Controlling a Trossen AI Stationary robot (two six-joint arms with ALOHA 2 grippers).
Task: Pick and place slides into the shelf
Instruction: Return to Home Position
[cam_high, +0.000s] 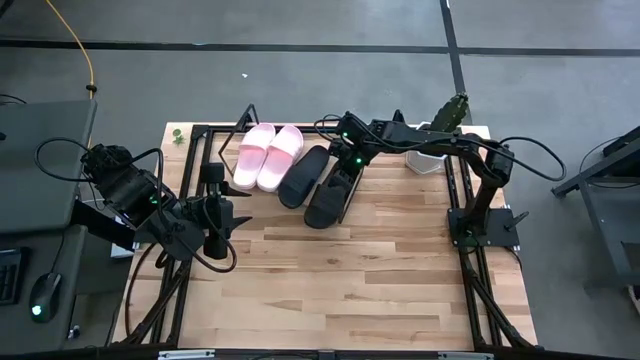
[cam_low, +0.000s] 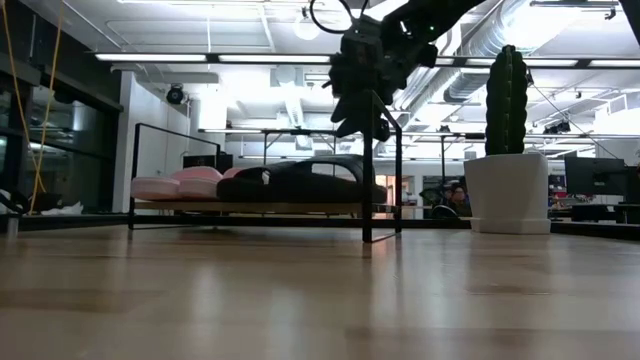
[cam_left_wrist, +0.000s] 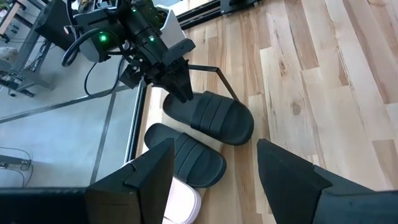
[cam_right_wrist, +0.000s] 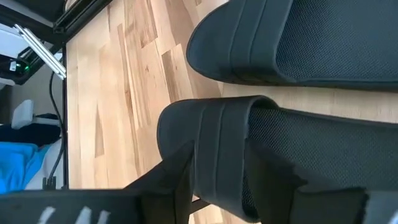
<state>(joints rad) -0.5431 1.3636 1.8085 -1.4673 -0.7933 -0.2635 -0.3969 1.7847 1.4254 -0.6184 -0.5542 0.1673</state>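
Observation:
The shelf (cam_high: 222, 140) stands at the table's far side. Its slanted board (cam_low: 250, 208) carries two pink slides (cam_high: 268, 155) and two black slides, lying side by side on their soles. My right gripper (cam_right_wrist: 221, 152) hangs open over the rightmost black slide (cam_high: 328, 200). Its fingers stand on either side of the broad strap (cam_right_wrist: 217, 124). In the low view the right gripper (cam_low: 365, 130) shows just above the slide. The other black slide (cam_right_wrist: 280, 43) lies next to it. My left gripper (cam_left_wrist: 214, 155) waits open near the table's left edge, away from the shelf.
A white pot (cam_high: 430, 155) with a tall green cactus (cam_low: 506, 95) stands at the far right, just right of the shelf's black frame post (cam_low: 367, 200). A small green object (cam_high: 177, 133) lies at the far left corner. Bare tabletop (cam_high: 350, 290) stretches toward the near edge.

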